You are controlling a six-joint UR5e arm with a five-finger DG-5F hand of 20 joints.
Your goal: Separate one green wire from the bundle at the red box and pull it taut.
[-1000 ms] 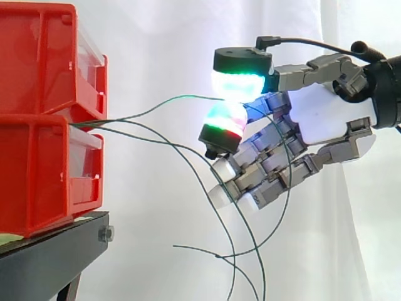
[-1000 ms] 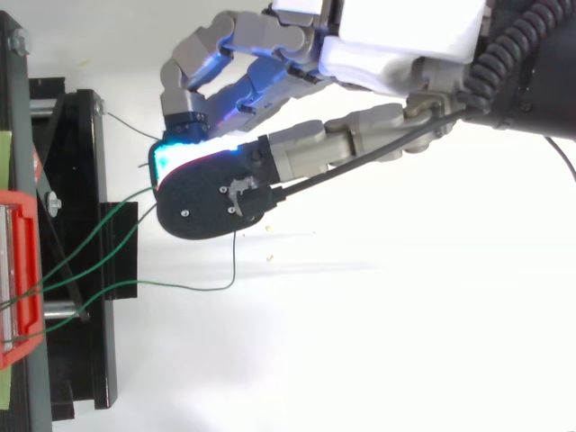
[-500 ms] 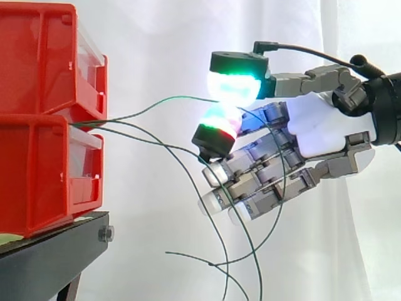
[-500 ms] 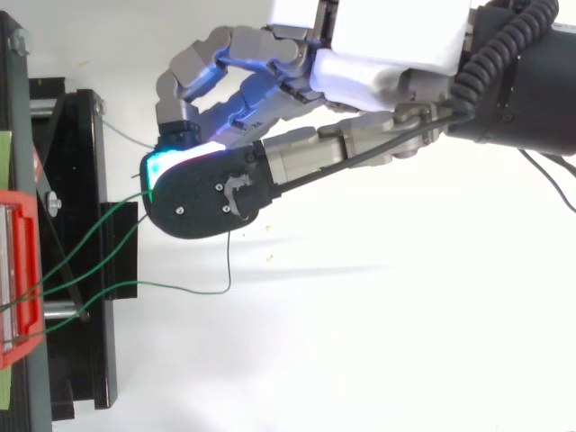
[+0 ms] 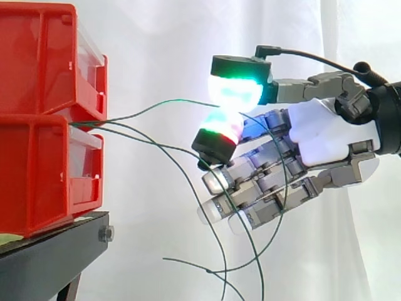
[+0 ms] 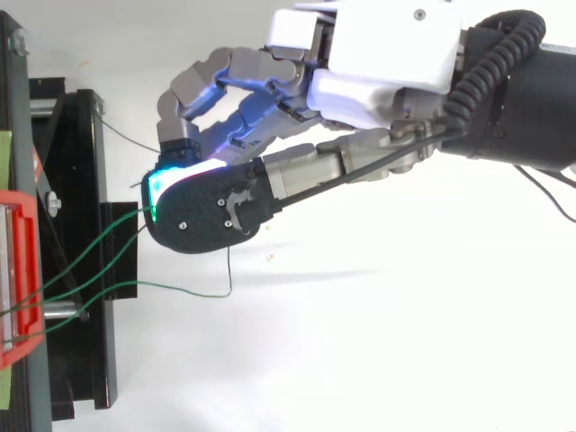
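The hand (image 5: 326,135) is built of grey metal finger links set on a white palm shell. Thick fingertip pads (image 5: 233,93) are seen lit green, white and red, backed by black caps fixed with small screws.

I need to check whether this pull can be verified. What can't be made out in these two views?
- Wire roots: in the side view the pinched wire and loose wires vanish into the gap between the red bins. In the top view the left edge cuts them off.
- Loose wires' lower ends: cut off by the side view's bottom edge.
- Pinch point: in the top view the robot hand's black fingertip back covers it.
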